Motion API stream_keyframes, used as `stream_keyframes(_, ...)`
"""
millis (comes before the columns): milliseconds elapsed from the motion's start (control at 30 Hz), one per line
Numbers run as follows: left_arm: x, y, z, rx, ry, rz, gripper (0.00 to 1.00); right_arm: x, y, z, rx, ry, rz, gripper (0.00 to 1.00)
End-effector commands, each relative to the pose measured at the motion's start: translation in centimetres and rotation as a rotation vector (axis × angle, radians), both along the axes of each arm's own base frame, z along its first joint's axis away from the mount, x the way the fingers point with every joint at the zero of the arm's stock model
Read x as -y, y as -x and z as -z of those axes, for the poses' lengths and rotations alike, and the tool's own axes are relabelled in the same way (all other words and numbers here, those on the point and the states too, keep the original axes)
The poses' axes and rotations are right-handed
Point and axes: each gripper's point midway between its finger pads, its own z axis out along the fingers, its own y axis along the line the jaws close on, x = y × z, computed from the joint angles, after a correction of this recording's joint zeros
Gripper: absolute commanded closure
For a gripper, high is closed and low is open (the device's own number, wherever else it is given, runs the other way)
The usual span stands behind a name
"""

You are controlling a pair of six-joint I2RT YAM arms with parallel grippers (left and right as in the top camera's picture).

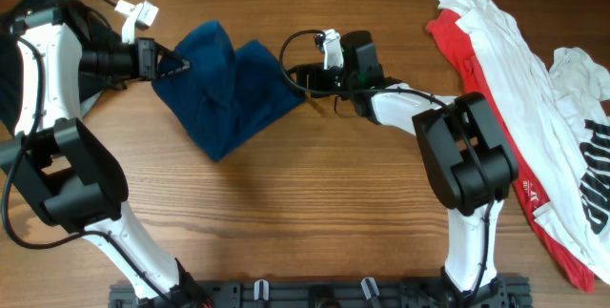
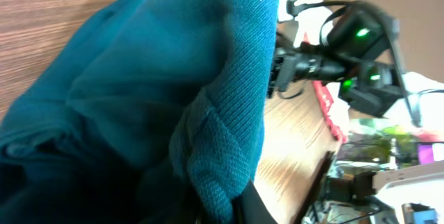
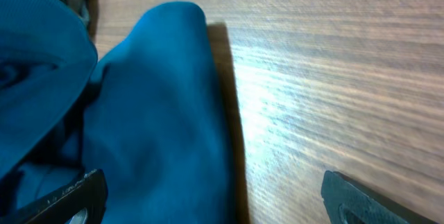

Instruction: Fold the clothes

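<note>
Our right fingers [image 3: 66, 197] stand wide apart and hold nothing. A folded edge of the blue polo shirt [image 1: 229, 89] lies between them, ready, we judge, for a pinch. Our left gripper [image 1: 178, 64] seems closed on the shirt's opposite edge, likely to hold the cloth taut. The shirt is partly lifted off the table [image 1: 315, 203], with the red and white T-shirts [image 1: 496, 70] heaped well apart at the right.

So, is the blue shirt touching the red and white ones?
No, bare table separates the blue shirt, left of centre, from the red shirt and white shirt at the right edge.
</note>
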Motion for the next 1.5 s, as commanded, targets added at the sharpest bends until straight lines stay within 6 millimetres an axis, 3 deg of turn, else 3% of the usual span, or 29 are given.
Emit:
stream_keyframes(0,-1.0,0.0,-0.2,0.046,-0.114,0.019,0.96,1.2,0.3,-1.6,0.028,0.047,0.017,0.0)
stream_keyframes(233,-2.2,-0.6,1.1,0.062,-0.206,0.021,0.87,3.1,1.4,-6.2,0.075,0.15,0.032,0.0)
stream_keyframes(467,-3.6,-2.8,1.5,0.086,-0.268,-0.067,0.74,4.8,4.1,-9.4,0.071,0.23,0.008,0.0)
stream_keyframes(567,-3.7,-3.0,1.5,0.095,-0.27,-0.068,0.54,5.7,4.8,-10.1,0.055,0.258,0.029,0.0)
stream_keyframes(767,-3.5,-3.0,1.3,0.086,-0.251,-0.08,0.62,5.9,5.0,-8.7,0.035,0.291,0.012,0.0)
stream_keyframes(800,-3.4,-3.0,1.3,0.087,-0.246,-0.079,0.62,5.4,5.0,-8.6,0.052,0.288,-0.022,0.03)
stream_keyframes(833,-3.3,-3.1,1.2,0.088,-0.242,-0.077,0.62,5.0,5.0,-8.3,0.057,0.28,-0.046,0.13)
stream_keyframes(900,-3.1,-3.1,1.2,0.089,-0.243,-0.074,0.63,4.4,4.8,-8.0,0.061,0.263,-0.062,0.46)
stream_keyframes(967,-2.8,-3.1,1.2,0.089,-0.242,-0.068,0.63,4.0,4.2,-7.7,0.071,0.249,-0.045,0.87)
stream_keyframes(1000,-2.8,-3.1,1.2,0.089,-0.242,-0.065,0.63,3.9,3.8,-7.7,0.08,0.242,-0.039,0.96)
stream_keyframes(1167,-1.7,-3.1,1.2,0.092,-0.242,-0.042,0.63,0.8,2.1,-7.8,0.202,0.188,-0.063,0.96)
stream_keyframes(1200,-1.2,-3.1,1.2,0.093,-0.241,-0.03,0.63,-0.5,1.9,-7.1,0.223,0.173,-0.077,0.96)
stream_keyframes(1467,-0.1,-3.0,1.2,0.092,-0.239,-0.006,0.65,-3.9,2.2,-0.9,0.147,0.116,-0.086,0.96)
